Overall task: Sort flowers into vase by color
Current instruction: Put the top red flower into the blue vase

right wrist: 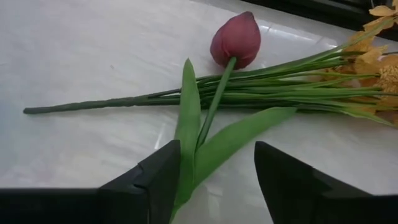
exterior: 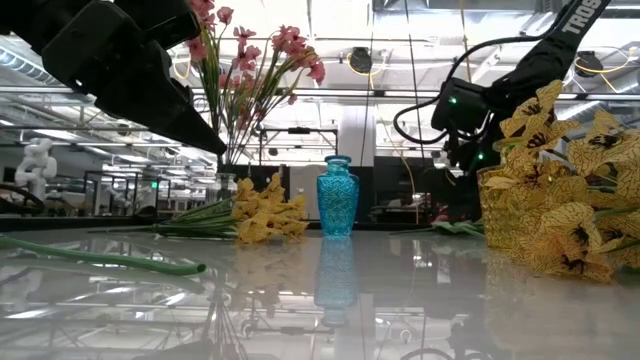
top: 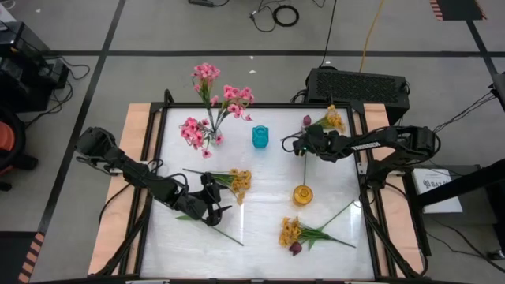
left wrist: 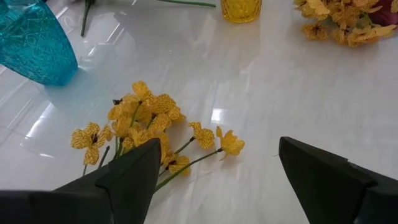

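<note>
A: Left gripper (top: 211, 207)?
B: Hovering with fingers (left wrist: 134, 171) spread above a yellow spray (top: 237, 181) lying mid-table; gripping nothing.

A: Right gripper (top: 298, 145)?
B: Jaws standing apart, straddling the leaves of a magenta tulip (right wrist: 235, 38) lying beside another yellow spray (top: 331, 120) at the far right.

A: Remaining stock?
B: Pink flowers (top: 215, 99) standing in a clear vase; blue vase (top: 260, 137) and yellow vase (top: 303, 194) standing upright; a third yellow bunch (top: 293, 232) lying near the front.

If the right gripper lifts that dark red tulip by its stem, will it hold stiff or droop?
Probably it droops a little: the tulip's stem is thin and long, with the bud heavy at one end. Its leaves look soft and may slip between the right gripper's open fingers.
</note>
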